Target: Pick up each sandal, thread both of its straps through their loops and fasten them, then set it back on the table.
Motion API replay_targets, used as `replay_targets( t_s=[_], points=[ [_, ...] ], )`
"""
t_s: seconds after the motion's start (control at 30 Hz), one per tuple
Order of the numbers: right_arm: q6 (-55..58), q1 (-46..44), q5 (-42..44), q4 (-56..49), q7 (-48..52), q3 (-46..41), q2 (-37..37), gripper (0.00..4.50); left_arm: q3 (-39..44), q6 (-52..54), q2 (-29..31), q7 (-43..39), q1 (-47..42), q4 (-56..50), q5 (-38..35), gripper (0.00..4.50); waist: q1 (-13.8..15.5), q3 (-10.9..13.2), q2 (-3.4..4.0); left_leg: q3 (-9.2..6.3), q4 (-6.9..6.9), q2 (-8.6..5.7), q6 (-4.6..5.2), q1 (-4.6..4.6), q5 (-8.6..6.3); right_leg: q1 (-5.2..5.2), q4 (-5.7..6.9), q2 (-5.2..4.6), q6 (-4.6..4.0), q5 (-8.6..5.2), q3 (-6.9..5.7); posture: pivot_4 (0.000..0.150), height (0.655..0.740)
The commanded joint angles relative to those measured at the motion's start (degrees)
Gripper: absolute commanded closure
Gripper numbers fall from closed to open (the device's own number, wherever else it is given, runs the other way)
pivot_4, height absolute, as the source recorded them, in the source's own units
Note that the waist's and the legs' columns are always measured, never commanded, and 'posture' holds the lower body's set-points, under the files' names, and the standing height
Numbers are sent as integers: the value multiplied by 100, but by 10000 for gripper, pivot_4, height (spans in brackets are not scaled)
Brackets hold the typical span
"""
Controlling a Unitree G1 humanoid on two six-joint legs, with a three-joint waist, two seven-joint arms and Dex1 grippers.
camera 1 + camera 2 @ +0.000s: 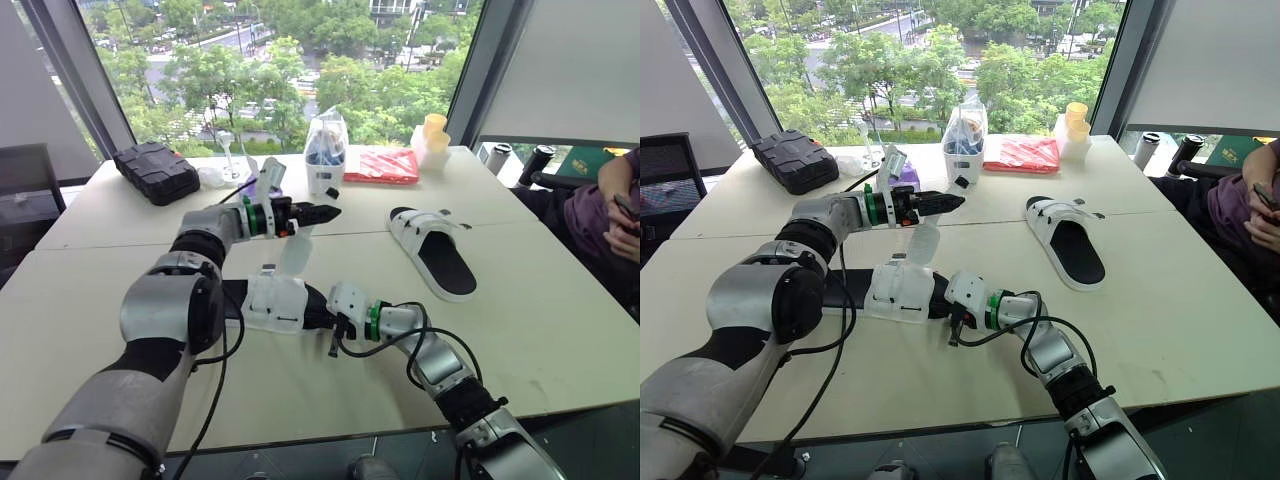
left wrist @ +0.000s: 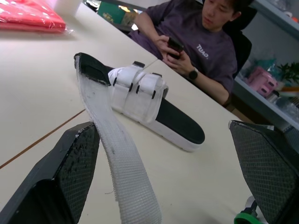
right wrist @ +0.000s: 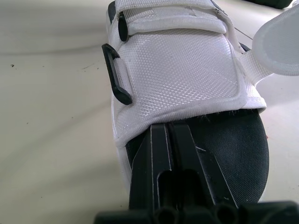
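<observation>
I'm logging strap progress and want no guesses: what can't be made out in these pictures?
- Raised white mesh strap: one end runs off the left wrist view's edge.
- Right claw: tips tucked under the near white mesh sandal's upper, right wrist view.
- That sandal's other end: behind the left arm, both eye views.
- Clear plastic bag's contents: too small, eye views.

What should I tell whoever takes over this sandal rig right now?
Left hand: open, loose strap of the near sandal raised against one finger.
Right hand: shut, tips under that sandal's upper, sandal on the table.
Done: far sandal lies on the table, both straps apparently fastened.
To do: thread the loose strap through its empty black loop, fasten it, check the other strap.
</observation>
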Motion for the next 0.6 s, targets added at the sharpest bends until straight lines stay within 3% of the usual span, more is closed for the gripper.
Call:
replay_targets(
  t_s=[0.03,0.2,0.23,0.4,0.47,0.6],
  points=[
    [25,5,-74,106,18,112,40,45000,43,-129,61,-20,-129,-87,6,14421,0,0,0,0,0,0,0,0,0,0,0,0,0,0,0,1500,7400],
    [-22,-22,-78,190,34,121,56,45000,9,-196,85,-73,-141,-99,45,41766,-4,0,0,0,0,0,0,1,0,0,1,0,0,0,0,1500,7400],
    [-35,-31,-77,211,37,120,58,45000,-31,-227,97,-141,-146,-109,76,44286,-5,0,0,0,0,0,0,2,0,0,1,0,0,0,0,1500,7400],
    [-93,-80,-82,299,64,118,54,45000,-270,-595,206,-818,-181,-259,210,44286,-9,0,0,0,0,0,-2,3,1,0,3,1,0,0,0,1500,7400],
    [-143,-95,-88,364,75,109,38,45000,-472,-696,293,-1474,-138,-412,274,44286,-10,0,0,0,-1,0,-2,3,1,0,3,1,0,0,0,1500,7400],
    [-268,-105,-82,505,110,62,-23,45000,-771,-1507,385,-1787,443,-1572,229,44286,-7,-2,3,1,-1,1,-3,5,2,1,4,1,-2,1,2,1500,7400]
  ],
)
